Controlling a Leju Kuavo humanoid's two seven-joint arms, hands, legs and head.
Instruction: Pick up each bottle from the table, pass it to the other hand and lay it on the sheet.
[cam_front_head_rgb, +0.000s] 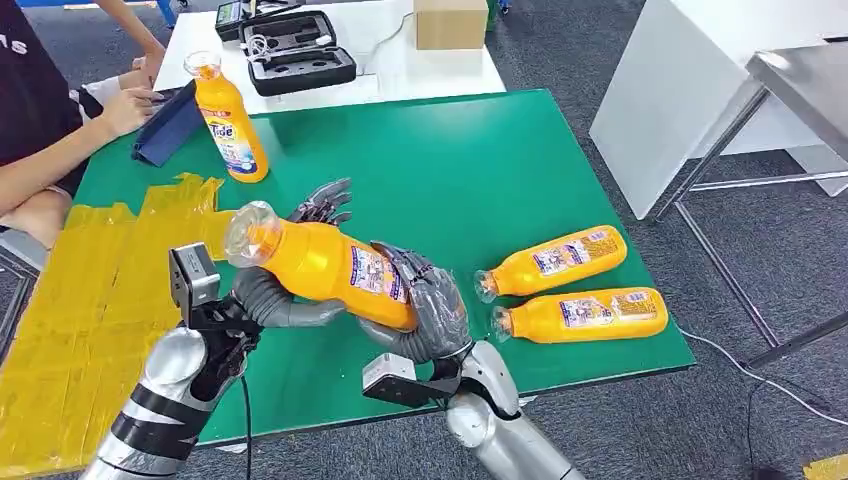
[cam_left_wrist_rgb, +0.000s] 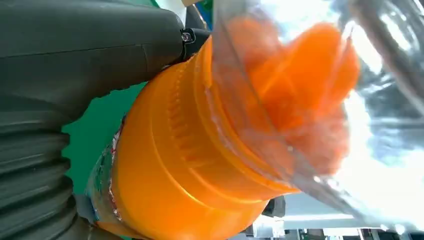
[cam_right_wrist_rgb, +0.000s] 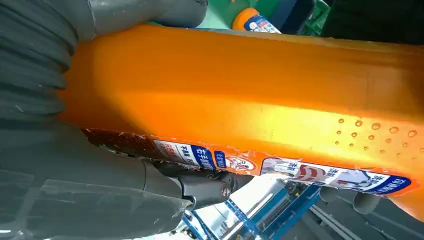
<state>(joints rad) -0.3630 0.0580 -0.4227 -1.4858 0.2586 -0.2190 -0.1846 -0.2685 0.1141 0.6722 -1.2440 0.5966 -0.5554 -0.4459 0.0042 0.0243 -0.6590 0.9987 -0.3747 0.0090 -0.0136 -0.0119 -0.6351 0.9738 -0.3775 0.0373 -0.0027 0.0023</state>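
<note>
An orange bottle (cam_front_head_rgb: 325, 262) is being held up over the green table (cam_front_head_rgb: 460, 170), lying almost flat. Its long side is running from left to right, with the clear cap (cam_front_head_rgb: 250, 232) pointing left and a little up, toward the yellow sheet (cam_front_head_rgb: 80, 310), and the bottom end pointing right. The bottom end is being gripped by the right hand (cam_front_head_rgb: 425, 310), with dark fingers wrapped over the label. The neck end is being cupped from below by the left hand (cam_front_head_rgb: 285, 290); its thumb is lying under the bottle and its fingers (cam_front_head_rgb: 325, 202) are sticking out behind it, spread apart, so it cannot be told if this hand is really gripping. In the left wrist view, the cap (cam_left_wrist_rgb: 295, 90) and the orange neck (cam_left_wrist_rgb: 190, 170) are seen very close, next to the grey thumb (cam_left_wrist_rgb: 90, 45). In the right wrist view, the bottle's side (cam_right_wrist_rgb: 250, 95) is seen with rows of small raised dots on it. Two more bottles (cam_front_head_rgb: 555, 262) (cam_front_head_rgb: 583, 315) are lying flat on the table to the right, side by side, caps pointing left. Another bottle (cam_front_head_rgb: 228, 118) is standing upright near the far left edge, cap up. A person's hand (cam_front_head_rgb: 130, 105) is resting beside a blue folder (cam_front_head_rgb: 165, 125) there. On the white table behind, a black case (cam_front_head_rgb: 295, 55) is lying open, with small things inside that cannot be made out, and a brown box (cam_front_head_rgb: 450, 22) is standing shut.
</note>
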